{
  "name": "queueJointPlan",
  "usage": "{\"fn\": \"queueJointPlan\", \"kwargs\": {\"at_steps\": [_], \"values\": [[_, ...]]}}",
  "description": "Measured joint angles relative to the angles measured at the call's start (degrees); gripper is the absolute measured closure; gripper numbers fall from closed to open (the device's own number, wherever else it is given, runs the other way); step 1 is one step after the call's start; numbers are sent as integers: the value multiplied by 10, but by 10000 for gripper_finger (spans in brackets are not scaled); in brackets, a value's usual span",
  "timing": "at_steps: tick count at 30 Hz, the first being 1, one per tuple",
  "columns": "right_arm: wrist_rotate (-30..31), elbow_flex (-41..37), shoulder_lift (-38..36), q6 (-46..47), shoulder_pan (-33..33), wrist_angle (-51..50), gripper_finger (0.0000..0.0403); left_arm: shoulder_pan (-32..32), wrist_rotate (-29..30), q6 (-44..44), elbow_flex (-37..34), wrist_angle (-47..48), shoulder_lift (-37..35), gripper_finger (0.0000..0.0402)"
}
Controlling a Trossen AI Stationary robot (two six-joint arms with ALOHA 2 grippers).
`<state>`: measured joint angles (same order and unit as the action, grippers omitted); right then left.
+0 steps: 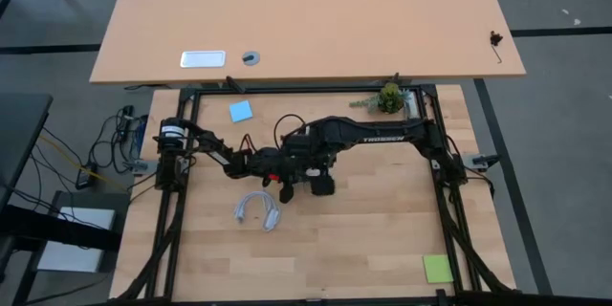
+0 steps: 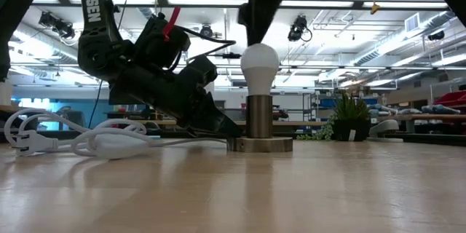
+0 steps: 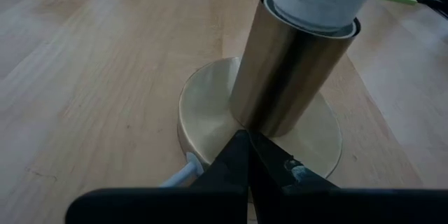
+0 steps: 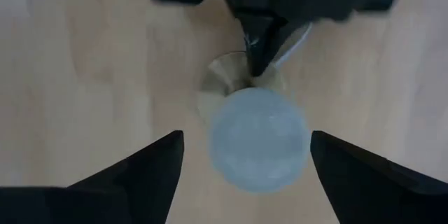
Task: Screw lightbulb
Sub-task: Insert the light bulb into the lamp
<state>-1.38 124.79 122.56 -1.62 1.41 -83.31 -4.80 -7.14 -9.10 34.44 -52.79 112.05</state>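
The white frosted lightbulb (image 2: 260, 62) stands upright with its base inside a brass socket tube (image 2: 258, 116), which rises from a round disc (image 2: 266, 144) lying flat on the wooden table. My right gripper (image 4: 245, 136) hangs above the bulb (image 4: 259, 140), open. Its fingers stand wide on either side of the bulb, apart from it. My left gripper (image 3: 246, 143) is shut. It slants down from the table's left to the disc (image 3: 203, 105) at the foot of the tube (image 3: 287, 70). My left gripper has its shut fingertips (image 3: 238, 150) on the top face of the socket's disc (image 3: 217, 122), right at the foot of the brass tube. It comes slanting down from the table's left. The disc lies flat on the table.
The socket's white cord (image 1: 258, 208) lies coiled on the table near and left of the socket, and its plug shows in the low view (image 2: 22, 142). There is a blue note (image 1: 241, 110) at the far left, a green note (image 1: 438, 268) at the near right and a small plant (image 1: 390, 98) at the far edge.
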Motion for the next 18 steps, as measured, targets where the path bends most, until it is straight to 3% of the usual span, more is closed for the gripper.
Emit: {"fn": "queueJointPlan", "kwargs": {"at_steps": [6,18], "values": [[7,0,0,-200,7,0,93,0,1,0,0,0,0,394],[46,-51,0,-289,9,20,98,0,1,0,0,0,0,394]]}}
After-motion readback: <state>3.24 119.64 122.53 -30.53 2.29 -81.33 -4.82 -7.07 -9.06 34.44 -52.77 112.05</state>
